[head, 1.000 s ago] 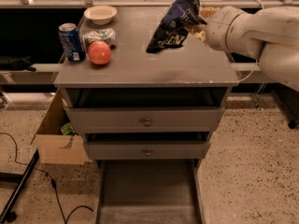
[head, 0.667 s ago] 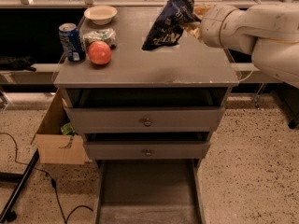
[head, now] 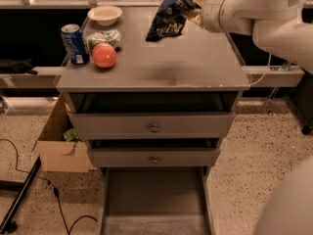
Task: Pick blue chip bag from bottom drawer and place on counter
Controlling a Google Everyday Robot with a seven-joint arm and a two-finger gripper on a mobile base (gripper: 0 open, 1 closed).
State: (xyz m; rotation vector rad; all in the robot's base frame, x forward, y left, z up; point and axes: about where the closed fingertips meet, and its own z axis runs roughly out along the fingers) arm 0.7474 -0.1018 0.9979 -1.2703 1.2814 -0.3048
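Observation:
The blue chip bag [head: 170, 12] hangs in the air above the far middle of the counter [head: 161, 65], held at its upper right corner. My gripper [head: 194, 9] is shut on the bag, at the end of the white arm reaching in from the upper right. Below the cabinet's two upper drawers, the bottom drawer [head: 155, 202] is pulled out, its flat grey floor bare.
On the counter's left side stand a blue soda can [head: 74, 43], a red apple [head: 104, 55], a green-and-white packet [head: 104, 36] and a pale bowl [head: 105, 14]. A cardboard box [head: 58, 141] sits on the floor left of the cabinet, with a black cable nearby.
The arm has carried the blue chip bag a little to the left and farther back over the counter. The bag stays in the gripper's hold.

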